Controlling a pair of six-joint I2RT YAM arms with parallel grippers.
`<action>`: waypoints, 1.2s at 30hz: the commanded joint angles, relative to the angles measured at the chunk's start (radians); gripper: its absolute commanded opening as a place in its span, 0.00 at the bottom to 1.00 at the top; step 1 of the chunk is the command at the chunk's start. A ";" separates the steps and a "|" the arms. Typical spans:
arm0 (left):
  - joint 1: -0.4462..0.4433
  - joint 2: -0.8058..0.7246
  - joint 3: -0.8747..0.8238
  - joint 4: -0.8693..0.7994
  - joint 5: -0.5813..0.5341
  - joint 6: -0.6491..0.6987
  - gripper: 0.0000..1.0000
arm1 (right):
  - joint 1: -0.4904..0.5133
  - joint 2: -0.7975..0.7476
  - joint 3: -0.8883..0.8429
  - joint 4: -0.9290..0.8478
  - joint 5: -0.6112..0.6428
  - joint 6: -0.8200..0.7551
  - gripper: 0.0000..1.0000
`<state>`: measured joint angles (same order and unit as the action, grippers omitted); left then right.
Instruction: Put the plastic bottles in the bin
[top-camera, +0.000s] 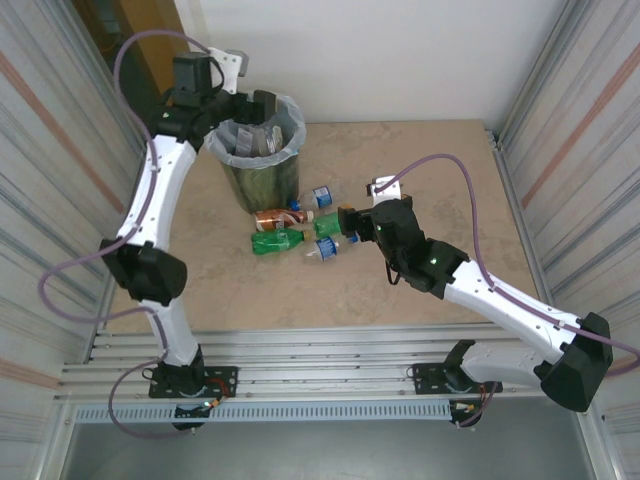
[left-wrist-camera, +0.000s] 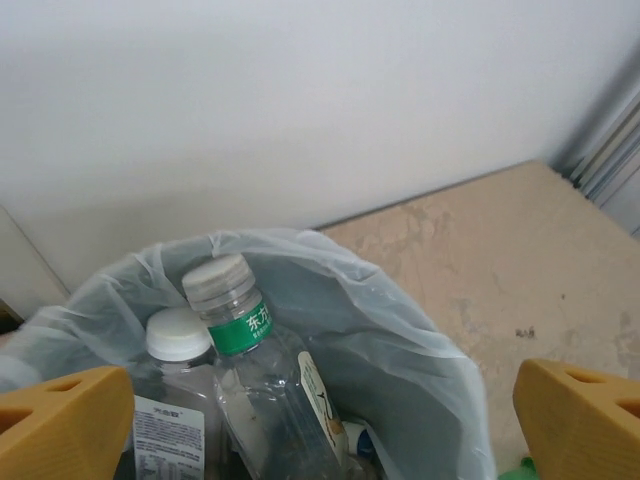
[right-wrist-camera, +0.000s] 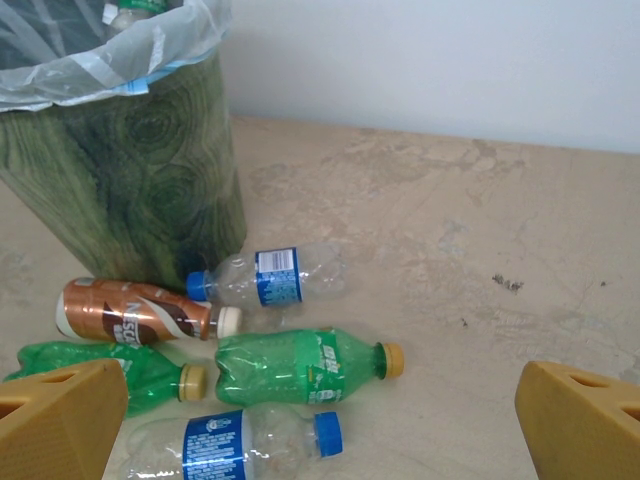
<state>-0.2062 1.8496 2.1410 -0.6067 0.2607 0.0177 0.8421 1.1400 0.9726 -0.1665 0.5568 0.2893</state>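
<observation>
Task partway done: some bottles are sitting binned, five are waiting.
Left tool (top-camera: 250, 105) is hanging fingers apart and empty over the bin (left-wrist-camera: 400, 300), binned bottles (left-wrist-camera: 240, 320) lying directly below it; right tool (top-camera: 347, 224) is hovering fingers apart and empty, loose bottles (right-wrist-camera: 300, 365) lying on the desk (right-wrist-camera: 480, 220) just ahead.

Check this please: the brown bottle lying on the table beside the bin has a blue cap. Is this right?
Not quite. The brown bottle does lie on the table beside the bin, but its cap is white, not blue. The right wrist view shows it.
</observation>
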 joint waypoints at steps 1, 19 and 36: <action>-0.020 -0.121 -0.115 0.109 -0.038 -0.012 0.98 | -0.003 -0.025 -0.001 0.002 0.020 0.033 0.98; -0.217 -0.605 -0.708 0.300 -0.259 0.011 0.99 | -0.023 -0.061 -0.041 -0.014 0.062 0.095 0.98; -0.350 -0.710 -1.049 0.383 -0.369 -0.097 0.99 | -0.040 -0.066 -0.052 -0.088 0.103 0.187 0.98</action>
<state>-0.5301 1.1481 1.1213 -0.2813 -0.0692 -0.0608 0.8104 1.0912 0.9325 -0.2180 0.6178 0.4225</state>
